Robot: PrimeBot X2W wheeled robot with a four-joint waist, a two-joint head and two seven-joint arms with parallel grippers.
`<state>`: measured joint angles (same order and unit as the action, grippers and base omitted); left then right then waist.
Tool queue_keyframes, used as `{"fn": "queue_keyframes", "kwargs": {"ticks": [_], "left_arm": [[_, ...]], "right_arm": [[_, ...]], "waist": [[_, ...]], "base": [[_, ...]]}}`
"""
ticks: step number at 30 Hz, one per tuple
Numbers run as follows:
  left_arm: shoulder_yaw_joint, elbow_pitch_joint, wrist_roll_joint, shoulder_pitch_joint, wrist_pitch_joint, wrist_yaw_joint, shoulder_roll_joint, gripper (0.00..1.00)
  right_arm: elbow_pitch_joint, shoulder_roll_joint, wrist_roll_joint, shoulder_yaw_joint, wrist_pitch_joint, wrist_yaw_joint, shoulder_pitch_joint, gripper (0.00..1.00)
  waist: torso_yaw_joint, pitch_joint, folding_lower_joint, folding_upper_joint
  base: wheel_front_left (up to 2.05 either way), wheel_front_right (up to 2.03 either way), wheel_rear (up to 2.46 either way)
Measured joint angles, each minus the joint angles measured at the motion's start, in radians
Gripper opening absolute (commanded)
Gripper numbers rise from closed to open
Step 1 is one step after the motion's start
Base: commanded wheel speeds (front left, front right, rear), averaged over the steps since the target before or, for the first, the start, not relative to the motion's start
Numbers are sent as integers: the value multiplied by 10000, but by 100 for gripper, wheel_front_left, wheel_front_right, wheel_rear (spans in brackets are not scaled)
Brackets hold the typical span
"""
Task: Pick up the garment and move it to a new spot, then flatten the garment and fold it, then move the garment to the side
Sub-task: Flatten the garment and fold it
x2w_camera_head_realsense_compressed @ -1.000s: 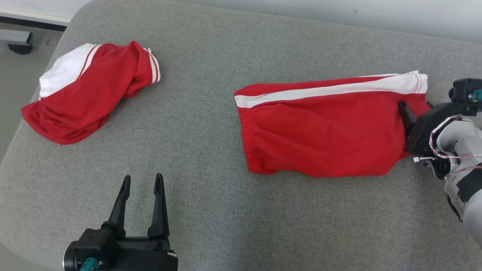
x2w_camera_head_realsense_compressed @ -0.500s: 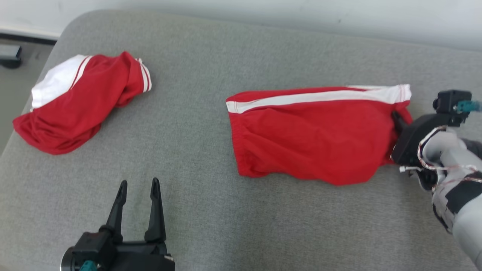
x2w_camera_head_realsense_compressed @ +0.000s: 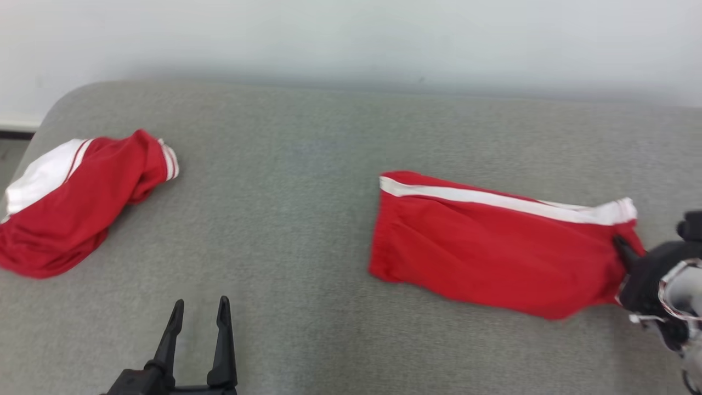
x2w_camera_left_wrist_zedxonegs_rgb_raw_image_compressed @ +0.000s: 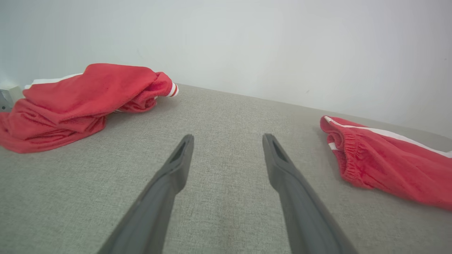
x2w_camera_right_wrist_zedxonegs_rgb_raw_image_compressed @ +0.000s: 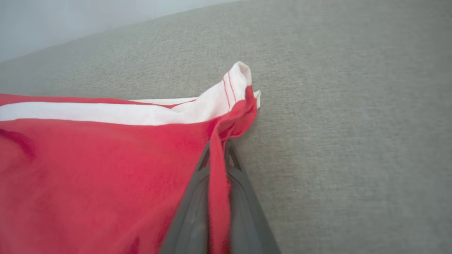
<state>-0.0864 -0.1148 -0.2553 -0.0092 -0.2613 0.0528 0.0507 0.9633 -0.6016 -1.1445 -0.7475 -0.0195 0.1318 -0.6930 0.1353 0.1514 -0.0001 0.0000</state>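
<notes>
The garment (x2w_camera_head_realsense_compressed: 493, 258) is a pair of red shorts with a white side stripe. It lies folded flat on the right part of the grey cushion (x2w_camera_head_realsense_compressed: 296, 181). My right gripper (x2w_camera_head_realsense_compressed: 622, 247) is shut on the garment's right edge, just below the white stripe. In the right wrist view the two fingers (x2w_camera_right_wrist_zedxonegs_rgb_raw_image_compressed: 197, 197) pinch a fold of red cloth (x2w_camera_right_wrist_zedxonegs_rgb_raw_image_compressed: 88, 169) between them. My left gripper (x2w_camera_head_realsense_compressed: 200, 310) stands open over bare cushion at the lower left, holding nothing. In the left wrist view the garment's elastic waistband (x2w_camera_left_wrist_zedxonegs_rgb_raw_image_compressed: 388, 165) lies to the right of my open left gripper (x2w_camera_left_wrist_zedxonegs_rgb_raw_image_compressed: 227, 141).
A second red and white garment (x2w_camera_head_realsense_compressed: 66, 208) lies crumpled at the cushion's far left edge, and it also appears at the left of the left wrist view (x2w_camera_left_wrist_zedxonegs_rgb_raw_image_compressed: 81, 98). A pale wall (x2w_camera_head_realsense_compressed: 351, 38) runs behind the cushion. Bare cushion lies between the two garments.
My right gripper has shut on the garment's right edge and drawn it rightwards. The head camera has tilted up, so the whole picture has shifted down. The left gripper stays open.
</notes>
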Motion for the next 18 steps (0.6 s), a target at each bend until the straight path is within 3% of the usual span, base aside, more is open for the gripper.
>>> {"fn": "queue_keyframes", "kwargs": {"ticks": [7, 18], "left_arm": [[46, -59, 17, 73, 0, 52, -2, 100], [255, -284, 169, 109, 0, 102, 0, 100]], "right_arm": [[364, -809, 17, 8, -157, 0, 420, 0], [-479, -309, -224, -17, -153, 0, 236, 0]], "waist": [[-538, -340, 0, 0], [-787, -623, 0, 0]], "base": [[0, 0, 0], [0, 0, 0]]}}
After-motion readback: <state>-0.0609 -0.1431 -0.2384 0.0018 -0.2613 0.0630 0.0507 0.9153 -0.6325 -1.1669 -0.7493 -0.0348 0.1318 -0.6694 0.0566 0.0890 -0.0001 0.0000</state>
